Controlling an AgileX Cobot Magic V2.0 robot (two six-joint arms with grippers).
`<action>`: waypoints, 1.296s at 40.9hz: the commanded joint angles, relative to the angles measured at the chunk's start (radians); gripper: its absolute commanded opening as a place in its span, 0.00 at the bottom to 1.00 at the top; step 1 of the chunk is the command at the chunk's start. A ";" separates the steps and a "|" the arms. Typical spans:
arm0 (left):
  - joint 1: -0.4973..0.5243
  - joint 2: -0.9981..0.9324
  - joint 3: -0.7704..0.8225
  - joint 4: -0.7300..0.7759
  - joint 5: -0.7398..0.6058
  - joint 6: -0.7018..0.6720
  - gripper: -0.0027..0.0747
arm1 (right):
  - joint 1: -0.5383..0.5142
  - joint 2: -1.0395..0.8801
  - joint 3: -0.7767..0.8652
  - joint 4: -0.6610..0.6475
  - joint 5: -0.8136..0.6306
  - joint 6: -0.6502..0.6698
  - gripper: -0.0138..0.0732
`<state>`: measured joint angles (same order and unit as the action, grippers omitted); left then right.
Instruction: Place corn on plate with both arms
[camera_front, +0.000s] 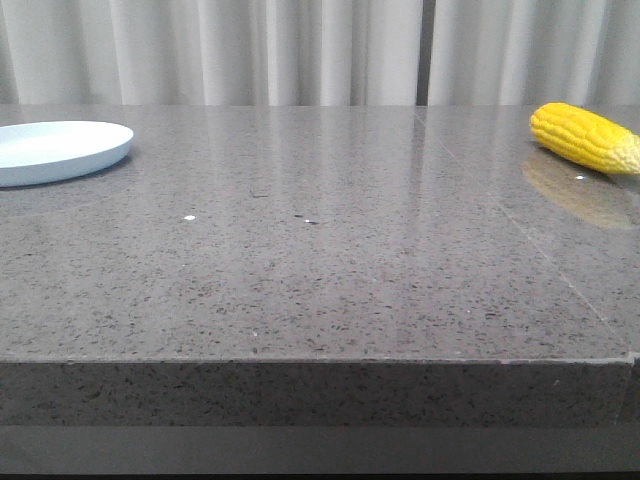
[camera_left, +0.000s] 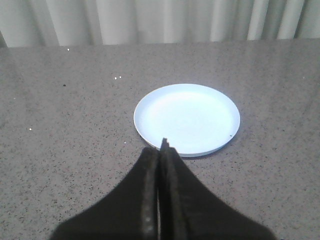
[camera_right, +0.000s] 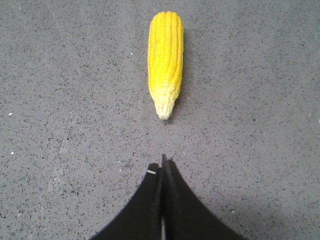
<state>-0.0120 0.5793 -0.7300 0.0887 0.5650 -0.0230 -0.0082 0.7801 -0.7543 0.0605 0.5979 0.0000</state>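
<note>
The corn (camera_front: 585, 137) is a bright yellow cob lying on the grey table at the far right. In the right wrist view the corn (camera_right: 165, 60) lies lengthwise ahead of my right gripper (camera_right: 162, 165), pale tip toward the fingers, a short gap apart. The right gripper is shut and empty. The plate (camera_front: 55, 150) is pale blue and sits at the far left of the table. In the left wrist view the plate (camera_left: 186, 119) lies empty just ahead of my left gripper (camera_left: 163, 147), which is shut and empty. Neither gripper shows in the front view.
The speckled grey stone table (camera_front: 320, 260) stretches between plate and corn, with its front edge (camera_front: 320, 362) near the camera. White curtains (camera_front: 300, 50) hang behind the table's far edge.
</note>
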 joint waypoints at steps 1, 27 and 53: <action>-0.005 0.039 -0.033 -0.005 -0.063 -0.006 0.17 | -0.004 0.008 -0.035 -0.007 -0.062 -0.008 0.25; -0.005 0.312 -0.148 -0.001 0.110 0.005 0.74 | -0.004 0.008 -0.035 -0.007 -0.063 -0.008 0.77; 0.239 0.830 -0.516 -0.403 0.224 0.366 0.74 | -0.004 0.008 -0.035 -0.007 -0.063 -0.008 0.77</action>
<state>0.1753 1.3646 -1.1683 -0.1233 0.8167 0.2141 -0.0082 0.7898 -0.7543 0.0605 0.5979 0.0000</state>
